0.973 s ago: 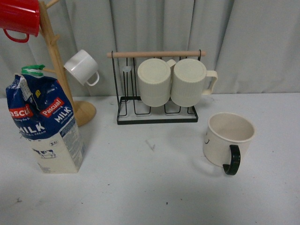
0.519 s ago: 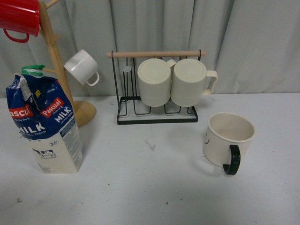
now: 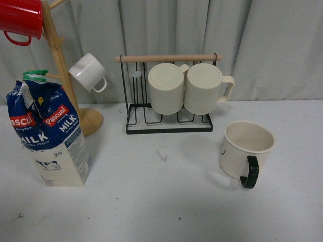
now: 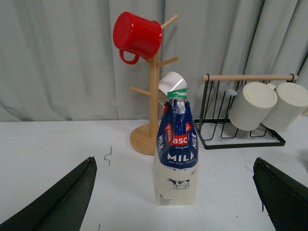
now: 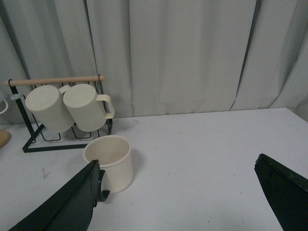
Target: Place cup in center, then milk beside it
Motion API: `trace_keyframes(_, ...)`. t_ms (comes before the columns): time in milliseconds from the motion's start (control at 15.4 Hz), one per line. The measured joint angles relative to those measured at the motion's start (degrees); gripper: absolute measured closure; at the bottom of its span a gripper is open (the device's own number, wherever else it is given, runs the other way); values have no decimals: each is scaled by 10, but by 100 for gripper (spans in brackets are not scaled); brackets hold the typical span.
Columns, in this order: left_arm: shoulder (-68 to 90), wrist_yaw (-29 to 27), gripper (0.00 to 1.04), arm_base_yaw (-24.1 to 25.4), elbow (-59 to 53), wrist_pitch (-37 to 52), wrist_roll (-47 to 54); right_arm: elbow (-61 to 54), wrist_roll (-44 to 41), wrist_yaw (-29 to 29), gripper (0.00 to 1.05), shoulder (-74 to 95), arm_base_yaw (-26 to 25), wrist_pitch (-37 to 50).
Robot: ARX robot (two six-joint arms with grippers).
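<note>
Nothing has moved in the last second: the wide cream mug with black handle [image 3: 246, 149] stands right of centre, the tall blue-and-cream milk carton [image 3: 48, 136] far left. Left gripper [image 4: 174, 163] and right gripper [image 5: 177, 161] jaws are spread, empty. Task not begun.

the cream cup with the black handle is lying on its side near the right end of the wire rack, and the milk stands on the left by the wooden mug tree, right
Not quite. The cup stands upright with its opening facing up, as the front view shows. The rest holds: it is near the right end of the wire rack, and the milk stands on the left by the wooden mug tree.
</note>
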Motion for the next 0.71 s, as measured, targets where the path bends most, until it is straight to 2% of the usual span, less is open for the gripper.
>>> trace_keyframes(714, 0, 0, 7, 0, 0, 0, 0, 0, 0, 0, 6, 0, 0, 0)
